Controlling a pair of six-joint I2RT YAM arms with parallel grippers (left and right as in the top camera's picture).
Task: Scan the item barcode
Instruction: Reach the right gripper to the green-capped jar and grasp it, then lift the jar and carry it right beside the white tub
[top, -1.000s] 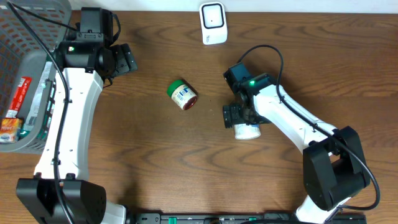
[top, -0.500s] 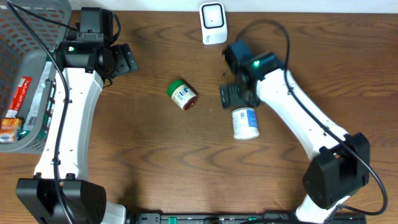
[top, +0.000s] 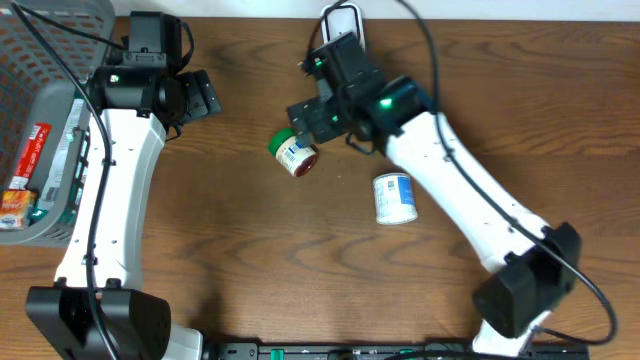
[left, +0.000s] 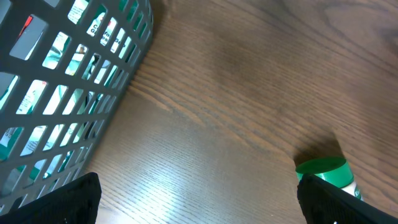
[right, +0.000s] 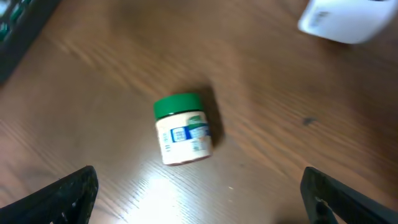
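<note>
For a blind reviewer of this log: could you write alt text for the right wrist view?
A green-lidded jar lies on its side on a brown wooden table, left of centre. The dark fingers of the open right gripper show at the bottom corners, and a blurred white scanner sits at the top right edge.

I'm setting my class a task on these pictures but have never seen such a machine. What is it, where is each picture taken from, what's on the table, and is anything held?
Two robot arms stand at a wooden table. One picture looks down from above; the other two come from wrist cameras. On the table lie a green-lidded jar, on its side, and a white can with a blue label. A white scanner sits at the far edge, a grey basket beside the left arm. The left tool and the right tool are open; nothing is held.
</note>
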